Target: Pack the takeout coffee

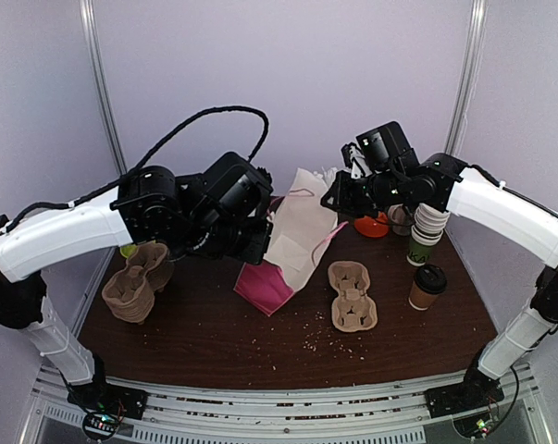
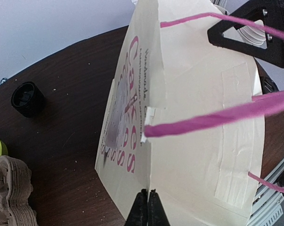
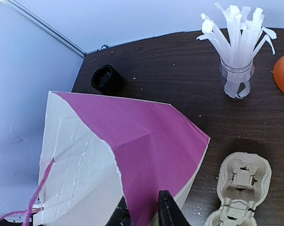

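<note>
The takeout coffee (image 1: 427,286), a brown paper cup with a black dome lid, stands upright at the right of the table, apart from both grippers. A cream paper bag (image 1: 297,236) with magenta sides and pink handles is held tilted at the table's middle. My left gripper (image 1: 260,242) is shut on the bag's cream edge (image 2: 148,207). My right gripper (image 1: 339,199) is at the bag's top, its fingertips (image 3: 166,209) astride the magenta side panel (image 3: 151,141). The coffee is out of the right wrist view.
A pulp cup carrier (image 1: 352,296) lies left of the coffee. A stack of white-and-green cups (image 1: 427,231) and an orange object (image 1: 373,225) stand behind it. More carriers (image 1: 138,282) are stacked at the left. A black lid (image 3: 106,79) and a cup of straws (image 3: 238,70) sit at the back.
</note>
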